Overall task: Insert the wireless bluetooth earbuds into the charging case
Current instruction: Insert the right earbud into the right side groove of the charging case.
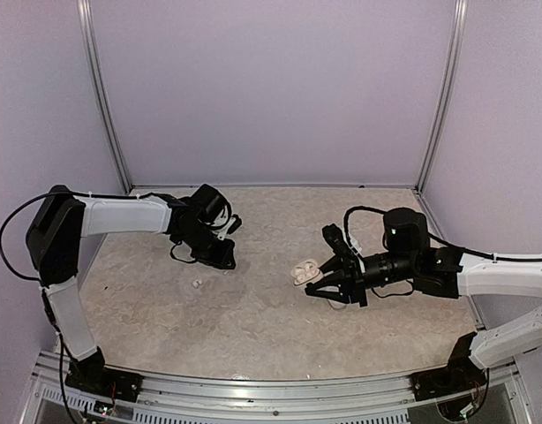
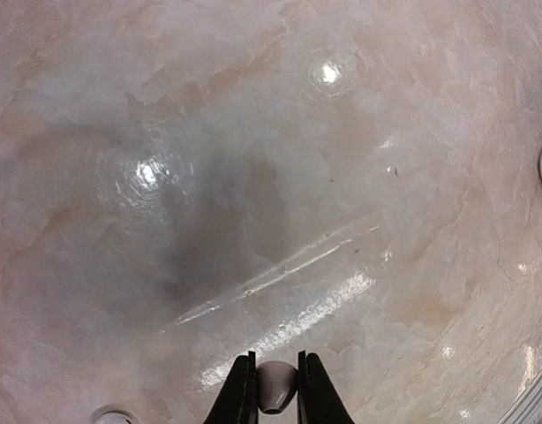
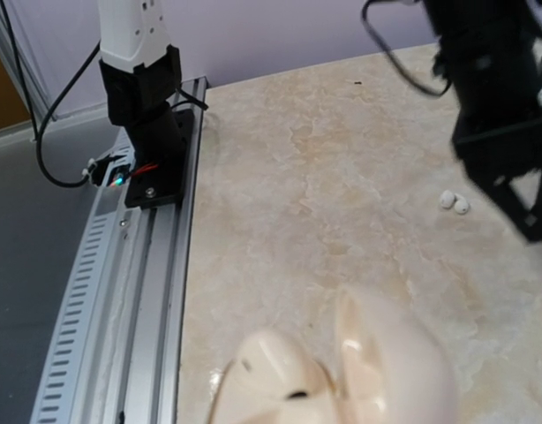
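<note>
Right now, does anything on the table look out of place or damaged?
Nothing damaged or spilled. One earbud lies loose on the table, apart from the open charging case held by the right end effector. The left end effector pinches a small whitish piece, apparently the other earbud.

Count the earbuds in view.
2. One earbud is gripped in the left end effector; the other earbud lies on the table beside it. The case interior is partly unseen.
</note>
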Controlling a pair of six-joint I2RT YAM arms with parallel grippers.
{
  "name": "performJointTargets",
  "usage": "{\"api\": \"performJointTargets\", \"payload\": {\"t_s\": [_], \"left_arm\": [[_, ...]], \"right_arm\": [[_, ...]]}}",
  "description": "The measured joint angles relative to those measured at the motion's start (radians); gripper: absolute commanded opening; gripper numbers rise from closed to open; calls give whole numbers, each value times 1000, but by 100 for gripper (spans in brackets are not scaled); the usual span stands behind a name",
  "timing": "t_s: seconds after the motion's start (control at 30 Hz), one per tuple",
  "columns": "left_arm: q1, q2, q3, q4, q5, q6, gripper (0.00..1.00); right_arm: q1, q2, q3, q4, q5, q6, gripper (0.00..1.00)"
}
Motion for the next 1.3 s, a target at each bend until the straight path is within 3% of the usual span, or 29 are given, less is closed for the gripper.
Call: {"api": "performJointTargets", "payload": {"t_s": [0.2,0.47,0.83,1.3], "left_arm": [[-41,-31,-118,77,32,-72,7],[-57,-305,-266,319,65,-116,7],[-206,-570,-327,657,66,-142,7],[-401,-616,-330,900,18,-172,7]], "right_arm": [[0,-3,0,0,6,0,0],[0,-3,-9,68,52,1,0],[0,21,-15,283,160,-34,0],[16,88,-19,512,265,-101,0]]}}
